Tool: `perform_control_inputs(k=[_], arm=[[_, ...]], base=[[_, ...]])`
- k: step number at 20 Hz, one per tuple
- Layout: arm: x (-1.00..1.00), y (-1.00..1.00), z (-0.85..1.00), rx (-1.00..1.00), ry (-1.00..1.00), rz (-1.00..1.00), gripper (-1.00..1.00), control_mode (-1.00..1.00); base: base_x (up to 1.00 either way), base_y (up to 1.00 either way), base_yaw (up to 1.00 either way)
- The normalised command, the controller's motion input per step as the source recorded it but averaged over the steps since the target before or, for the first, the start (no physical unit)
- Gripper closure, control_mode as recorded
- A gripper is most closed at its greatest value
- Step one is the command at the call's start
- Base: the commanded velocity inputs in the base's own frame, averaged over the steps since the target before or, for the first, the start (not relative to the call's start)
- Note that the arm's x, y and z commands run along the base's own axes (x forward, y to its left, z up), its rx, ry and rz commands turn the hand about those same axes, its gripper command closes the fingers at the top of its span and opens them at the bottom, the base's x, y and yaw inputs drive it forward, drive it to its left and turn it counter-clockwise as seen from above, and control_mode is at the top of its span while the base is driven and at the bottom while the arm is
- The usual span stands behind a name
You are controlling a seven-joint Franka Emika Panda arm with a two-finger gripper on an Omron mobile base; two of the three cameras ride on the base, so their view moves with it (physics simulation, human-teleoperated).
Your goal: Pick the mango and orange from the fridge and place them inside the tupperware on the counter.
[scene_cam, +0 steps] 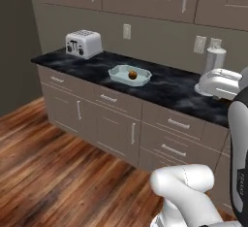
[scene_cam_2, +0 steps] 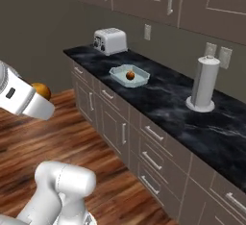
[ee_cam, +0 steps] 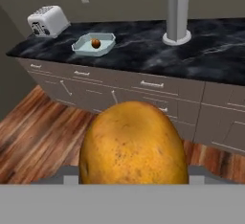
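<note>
The hand (ee_cam: 133, 182) is clamped on the mango (ee_cam: 133, 144), well short of the tabletop (scene_cam: 164, 88); the orange (scene_cam: 132, 74) already sits in the tub (scene_cam: 117, 75) near the front edge. Carry the mango over the tub, lower beside the orange, then release.

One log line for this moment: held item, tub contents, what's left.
gripper: shut on mango | tupperware: orange inside, on counter | left: place mango in tupperware

All three views share the counter (scene_cam: 169, 88).

Dim even light, soft shadows, slightly blurry
</note>
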Motion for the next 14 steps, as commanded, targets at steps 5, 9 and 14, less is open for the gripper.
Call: perform_control_inputs(k=[5, 9, 14], arm=[[0.00, 0.00, 0.00, 0.00, 0.00, 0.00, 1.00, 1.00], [0.00, 0.00, 0.00, 0.00, 0.00, 0.00, 1.00, 1.00], [0.00, 0.00, 0.00, 0.00, 0.00, 0.00, 1.00, 1.00]], base=[[1.00, 0.44, -0.26], [1.00, 0.53, -0.46], [1.00, 0.60, -0.58]])
